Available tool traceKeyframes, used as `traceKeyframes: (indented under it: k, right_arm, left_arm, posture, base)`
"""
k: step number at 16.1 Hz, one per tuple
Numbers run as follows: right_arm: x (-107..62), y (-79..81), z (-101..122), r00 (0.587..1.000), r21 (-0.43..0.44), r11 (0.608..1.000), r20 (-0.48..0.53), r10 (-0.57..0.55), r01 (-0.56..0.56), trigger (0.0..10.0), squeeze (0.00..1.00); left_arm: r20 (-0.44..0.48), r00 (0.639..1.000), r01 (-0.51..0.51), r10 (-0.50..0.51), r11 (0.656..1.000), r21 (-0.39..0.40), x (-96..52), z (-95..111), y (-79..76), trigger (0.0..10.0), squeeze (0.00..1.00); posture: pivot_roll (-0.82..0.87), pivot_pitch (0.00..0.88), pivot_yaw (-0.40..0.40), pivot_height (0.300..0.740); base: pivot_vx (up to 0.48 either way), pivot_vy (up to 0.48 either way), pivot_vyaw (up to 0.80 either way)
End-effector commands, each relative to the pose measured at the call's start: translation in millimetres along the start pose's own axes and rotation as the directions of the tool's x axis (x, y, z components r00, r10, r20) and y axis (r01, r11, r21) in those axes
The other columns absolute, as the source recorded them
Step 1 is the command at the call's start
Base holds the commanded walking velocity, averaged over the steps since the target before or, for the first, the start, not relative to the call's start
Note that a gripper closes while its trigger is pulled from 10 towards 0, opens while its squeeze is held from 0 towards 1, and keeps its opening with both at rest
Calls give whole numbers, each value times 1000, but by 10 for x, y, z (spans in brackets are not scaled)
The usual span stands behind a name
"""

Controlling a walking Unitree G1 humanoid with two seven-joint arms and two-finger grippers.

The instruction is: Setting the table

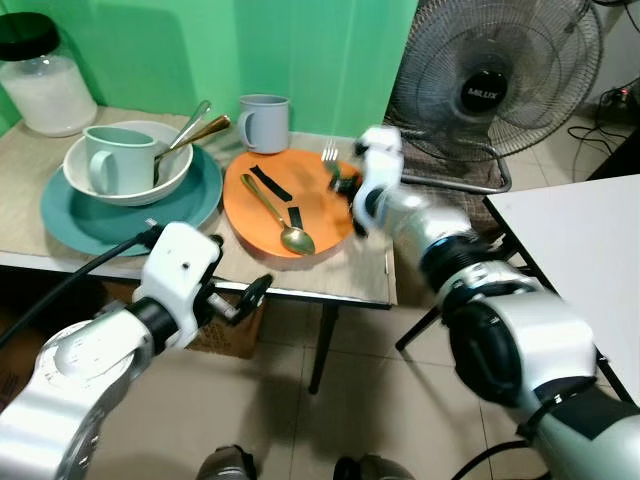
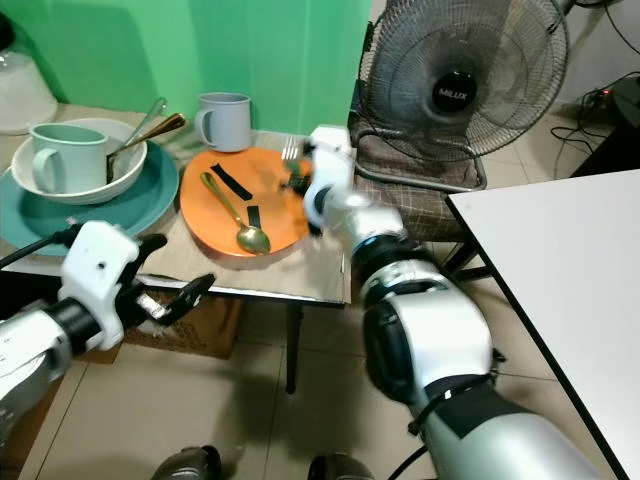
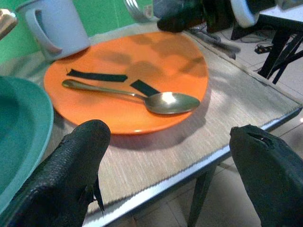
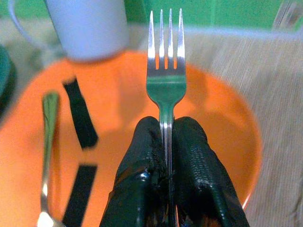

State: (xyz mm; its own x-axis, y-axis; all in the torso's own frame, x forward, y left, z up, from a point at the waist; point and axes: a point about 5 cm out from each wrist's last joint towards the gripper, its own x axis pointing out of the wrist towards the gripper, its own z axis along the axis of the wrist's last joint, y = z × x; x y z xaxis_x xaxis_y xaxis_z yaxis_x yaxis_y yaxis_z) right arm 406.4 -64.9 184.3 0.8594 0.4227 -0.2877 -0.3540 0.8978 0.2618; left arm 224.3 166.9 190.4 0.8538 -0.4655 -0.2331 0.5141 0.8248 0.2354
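An orange plate (image 1: 300,190) lies on the small table with a gold spoon (image 1: 280,215) and two black strips on it. My right gripper (image 4: 166,142) is shut on a silver fork (image 4: 165,61), held tines forward over the plate's far right rim (image 1: 330,155). A grey mug (image 1: 265,122) stands behind the plate. To the left, a teal plate (image 1: 120,215) carries a white bowl (image 1: 165,175) holding a pale green mug (image 1: 115,158) and two utensils. My left gripper (image 3: 170,156) is open, low before the table's front edge, facing the orange plate (image 3: 123,66).
A glass jar with a black lid (image 1: 40,80) stands at the table's far left. A floor fan (image 1: 500,80) and a chair stand behind on the right. A white table (image 1: 580,240) lies at the right. A cardboard box sits under the small table.
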Motion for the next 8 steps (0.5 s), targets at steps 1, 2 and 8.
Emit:
traceKeyframes:
  k: [1, 2, 8]
  right_arm:
    - [-59, -105, 125, 998, 39, 999, 60, 22, -24, 0, 0]
    - [-133, -198, 203, 990, 25, 999, 134, 35, -38, 0, 0]
    - [-1088, -439, 121, 914, -58, 997, 405, -30, 59, 10000, 0]
  left_arm:
    - [8, 1000, -5, 5, 1000, -4, 76, 6, -47, 10000, 0]
    - [26, 1000, -9, 9, 1000, -21, 160, 27, -92, 10000, 0]
    - [66, 986, -151, 156, 986, -69, 299, 70, -157, 10000, 0]
  posture:
    - [17, 68, -73, 740]
    - [12, 59, -69, 740]
    - [-8, 10, -50, 740]
  base:
    - [0, 0, 0]
    - [0, 0, 0]
    - [0, 0, 0]
